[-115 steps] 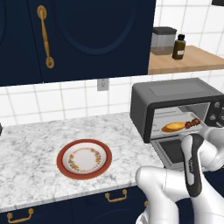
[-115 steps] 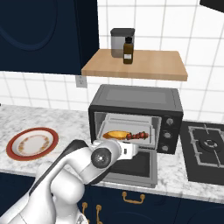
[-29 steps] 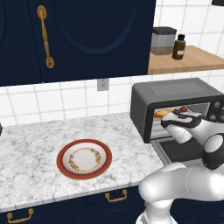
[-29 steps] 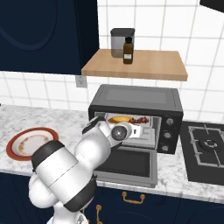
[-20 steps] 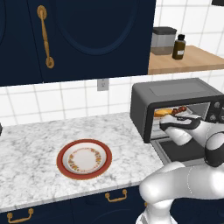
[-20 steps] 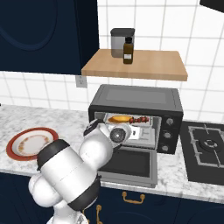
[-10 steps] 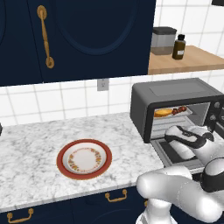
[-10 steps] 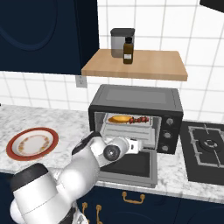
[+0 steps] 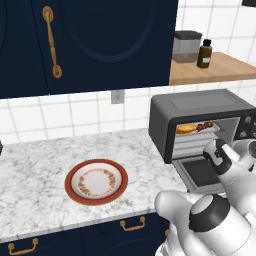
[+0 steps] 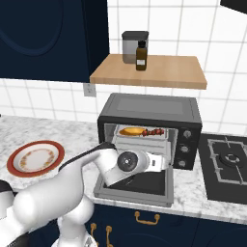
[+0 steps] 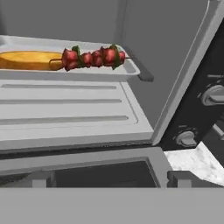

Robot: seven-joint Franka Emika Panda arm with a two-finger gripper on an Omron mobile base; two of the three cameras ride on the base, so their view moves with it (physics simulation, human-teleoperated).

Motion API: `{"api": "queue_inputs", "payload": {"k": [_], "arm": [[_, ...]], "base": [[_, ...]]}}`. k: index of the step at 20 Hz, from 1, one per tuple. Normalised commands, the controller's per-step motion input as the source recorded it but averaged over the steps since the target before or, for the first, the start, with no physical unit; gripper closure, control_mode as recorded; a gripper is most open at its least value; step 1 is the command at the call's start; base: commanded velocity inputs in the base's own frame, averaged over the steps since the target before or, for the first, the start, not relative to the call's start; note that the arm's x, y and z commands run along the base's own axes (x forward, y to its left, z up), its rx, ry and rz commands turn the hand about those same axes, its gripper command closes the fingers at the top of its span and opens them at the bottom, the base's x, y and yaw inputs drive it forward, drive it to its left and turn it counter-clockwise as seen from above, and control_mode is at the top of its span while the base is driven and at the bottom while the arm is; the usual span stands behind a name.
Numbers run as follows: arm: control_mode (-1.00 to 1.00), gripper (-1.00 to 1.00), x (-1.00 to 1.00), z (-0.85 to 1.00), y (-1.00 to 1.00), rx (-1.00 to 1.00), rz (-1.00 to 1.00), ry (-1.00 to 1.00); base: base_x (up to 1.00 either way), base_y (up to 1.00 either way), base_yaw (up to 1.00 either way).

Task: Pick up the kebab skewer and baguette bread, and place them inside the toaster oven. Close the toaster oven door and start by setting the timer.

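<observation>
The toaster oven (image 10: 149, 126) stands with its door (image 10: 137, 185) dropped flat in front. On its upper tray (image 11: 131, 72) lie the golden baguette bread (image 11: 26, 60) and, touching its right end, the kebab skewer (image 11: 94, 57). Both also show on the rack from the base views: baguette bread (image 10: 131, 130), skewer (image 10: 153, 131), baguette bread (image 9: 186, 129), skewer (image 9: 205, 125). My gripper (image 10: 166, 163) hovers low over the lowered door, just outside the cavity and below the tray. It is open, its fingertips (image 11: 41, 178) wide apart with nothing between them.
The oven's knobs (image 11: 214, 94) sit on its right panel. A red-rimmed plate (image 9: 96, 181) lies on the marble counter to the left. A wooden shelf (image 10: 147, 70) with a canister and a bottle hangs above the oven. A hob (image 10: 226, 166) lies to the right.
My hand has drawn back out of the oven opening and dropped lower over the door. The bread and skewer stay on the tray.
</observation>
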Motion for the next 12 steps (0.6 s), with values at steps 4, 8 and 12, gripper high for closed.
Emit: {"api": "queue_inputs", "payload": {"k": [4, 8, 12], "arm": [[-1.0, -1.0, -1.0, -0.01, -0.94, 0.0, 0.0, 0.08], [-1.0, -1.0, -1.0, -0.34, -0.86, 0.0, 0.02, 0.01], [-1.0, -1.0, -0.99, -0.66, -0.39, 0.0, 0.06, -0.01]], "base": [[0.0, 0.0, 0.0], [0.0, 0.0, 0.0], [0.0, 0.0, 0.0]]}}
